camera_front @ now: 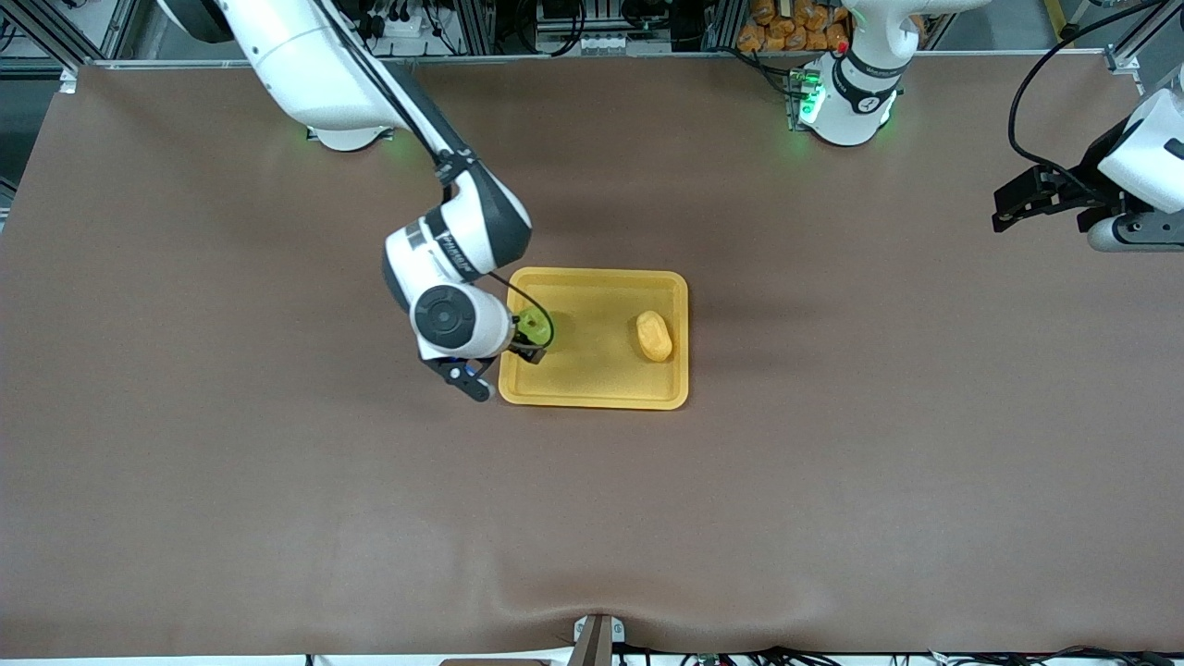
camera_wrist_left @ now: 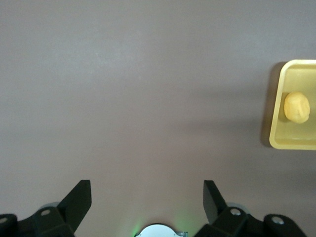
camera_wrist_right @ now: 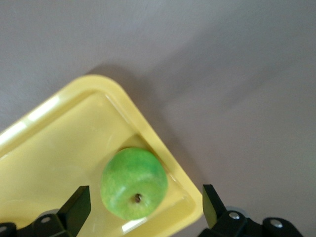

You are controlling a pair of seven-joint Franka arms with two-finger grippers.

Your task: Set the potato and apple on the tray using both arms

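The yellow tray (camera_front: 592, 365) lies mid-table. The yellow-orange potato (camera_front: 654, 335) rests in it at the end toward the left arm. The green apple (camera_front: 531, 323) sits in the tray's end toward the right arm, close to the rim. My right gripper (camera_front: 527, 340) hovers just over the apple, open. In the right wrist view the apple (camera_wrist_right: 134, 182) lies stem up in the tray (camera_wrist_right: 54, 153) between the spread fingers (camera_wrist_right: 77, 205) of the right gripper (camera_wrist_right: 143, 206), touching neither. My left gripper (camera_front: 1008, 208) waits open over bare table; its view shows the left gripper (camera_wrist_left: 146, 197), tray (camera_wrist_left: 274, 121) and potato (camera_wrist_left: 296, 106).
A brown mat (camera_front: 277, 481) covers the table around the tray. Orange items (camera_front: 791, 23) are piled off the table's edge beside the left arm's base (camera_front: 846, 106). The right arm's forearm (camera_front: 453, 231) leans over the table beside the tray.
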